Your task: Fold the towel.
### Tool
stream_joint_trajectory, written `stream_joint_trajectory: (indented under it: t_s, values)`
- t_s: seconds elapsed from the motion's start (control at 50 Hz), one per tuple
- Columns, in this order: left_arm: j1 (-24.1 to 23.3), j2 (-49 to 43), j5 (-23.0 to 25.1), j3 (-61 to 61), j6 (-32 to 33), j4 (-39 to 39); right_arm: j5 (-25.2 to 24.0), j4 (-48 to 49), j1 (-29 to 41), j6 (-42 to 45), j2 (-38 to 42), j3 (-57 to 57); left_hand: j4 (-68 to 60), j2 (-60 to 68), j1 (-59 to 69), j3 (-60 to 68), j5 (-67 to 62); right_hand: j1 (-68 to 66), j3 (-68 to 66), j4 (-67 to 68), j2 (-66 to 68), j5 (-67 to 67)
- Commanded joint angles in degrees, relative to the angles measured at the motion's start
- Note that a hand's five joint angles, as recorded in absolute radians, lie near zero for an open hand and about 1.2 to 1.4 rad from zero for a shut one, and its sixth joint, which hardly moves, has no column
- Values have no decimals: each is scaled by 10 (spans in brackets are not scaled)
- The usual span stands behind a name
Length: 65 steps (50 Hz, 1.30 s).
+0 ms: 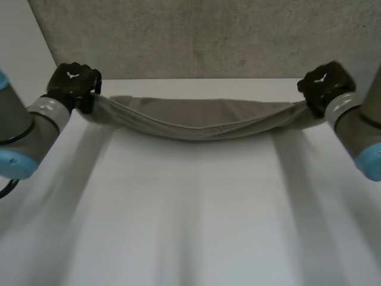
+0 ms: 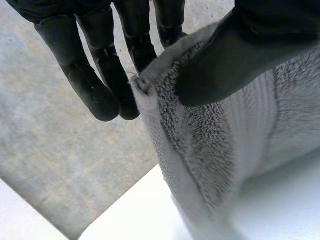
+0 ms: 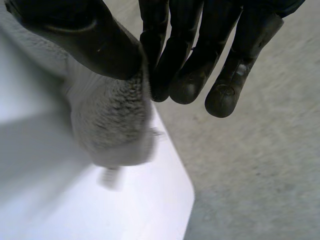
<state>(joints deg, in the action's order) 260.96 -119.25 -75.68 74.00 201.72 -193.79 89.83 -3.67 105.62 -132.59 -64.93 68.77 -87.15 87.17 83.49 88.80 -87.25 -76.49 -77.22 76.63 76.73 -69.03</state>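
One grey towel [image 1: 202, 122], one white table [image 1: 190, 214], two black hands: left hand [image 1: 74, 82], right hand [image 1: 324, 83]

A robot lab, seemingly: white table [image 1: 190, 226]; grey concrete surface [image 1: 208, 36] beyond.

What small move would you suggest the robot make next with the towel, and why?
Probably lower both hands together toward the table to lay the towel down. The left hand and right hand each pinch one end between thumb and fingers, and it sags between them near the table's far edge, so it seems not yet laid flat.
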Motion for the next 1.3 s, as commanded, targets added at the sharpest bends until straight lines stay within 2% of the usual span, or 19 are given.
stream_joint_trajectory:
  t_s: [0.02, 0.06, 0.16, 0.34, 0.42, 0.58, 0.62, 0.66, 0.78, 0.82, 0.98, 1.16, 1.18, 1.2, 1.22, 1.24, 1.26, 1.28, 1.3]
  values:
    - [37, 143, 36, 126, 9, -26, -18, -21, -4, -2, -141, 59, 72, -72, -35, -88, 173, -35, -28, 34, 33, -10]
    - [55, 189, 61, 174, 9, -26, -19, -42, -8, -1, -151, 63, 72, -72, -35, -88, 173, -35, -28, 34, 33, -10]
    - [67, 240, 96, 234, 10, -26, -25, -109, -27, -1, -170, 71, 72, -72, -35, -88, 173, -35, -28, 34, 33, -10]
    - [70, 249, 104, 277, 14, -34, -61, -123, -32, 3, -166, 108, 72, -72, -35, -88, 173, -35, -28, 34, 33, -10]
    - [62, 202, 100, 265, 17, -40, -64, -117, -31, 4, -144, 116, 72, -72, -35, -88, 173, -35, -28, 34, 33, -10]
    - [51, 98, 94, 183, 33, -39, -65, -100, -29, 7, -55, 100, 72, -72, -35, -88, 173, -35, -28, 34, 33, -10]
    - [41, 73, 93, 158, 35, -37, -61, -89, -27, 6, -11, 74, 72, -72, -35, -88, 173, -35, -28, 34, 33, -10]
    - [24, 20, 75, 105, 40, -33, -60, -86, -27, 6, 12, 57, 72, -72, -35, -88, 173, -35, -28, 34, 33, -10]
    - [4, -59, 28, 20, 54, -28, -59, -64, -25, 4, 86, -10, 72, -72, -35, -88, 173, -35, -28, 34, 33, -10]
    - [-4, -113, 4, -37, 63, -23, -53, -25, -24, 1, 141, -61, 72, -72, -35, -88, 173, -35, -28, 34, 33, -10]
    - [-31, -229, -27, -182, 70, -1, -17, 44, -24, 0, 232, -154, 72, -72, -35, -88, 173, -35, -28, 34, 33, -10]
    - [-43, -322, -60, -308, 90, 61, -9, 64, -23, 4, 313, -238, 72, -72, -35, -88, 173, -35, -28, 34, 33, -10]
    - [-51, -332, -61, -327, 93, 73, -8, 62, -23, 4, 325, -250, 111, -111, -75, -128, 212, -14, -7, 13, 12, 11]
    - [-58, -339, -64, -340, 94, 83, -7, 61, -23, 4, 335, -257, 350, -350, -313, -366, 451, 338, 345, -339, -340, 363]
    - [-58, -339, -64, -340, 94, 83, -7, 61, -23, 4, 335, -257, 352, -352, -316, -369, 453, 341, 348, -342, -343, 366]
    - [-63, -343, -68, -348, 93, 92, -4, 61, -23, 3, 338, -259, 655, -655, -619, -672, 756, 654, 661, -656, -657, 680]
    - [-63, -343, -68, -348, 93, 92, -4, 61, -23, 3, 338, -259, 658, -659, -622, -675, 759, 657, 665, -659, -660, 683]
    - [-65, -344, -75, -352, 94, 95, -4, 63, -22, 1, 338, -260, 772, -772, -735, -788, 873, 665, 672, -666, -667, 690]
    - [-65, -343, -83, -353, 93, 97, -3, 64, -20, 0, 336, -261, 769, -770, -733, -786, 870, 665, 672, -666, -667, 690]
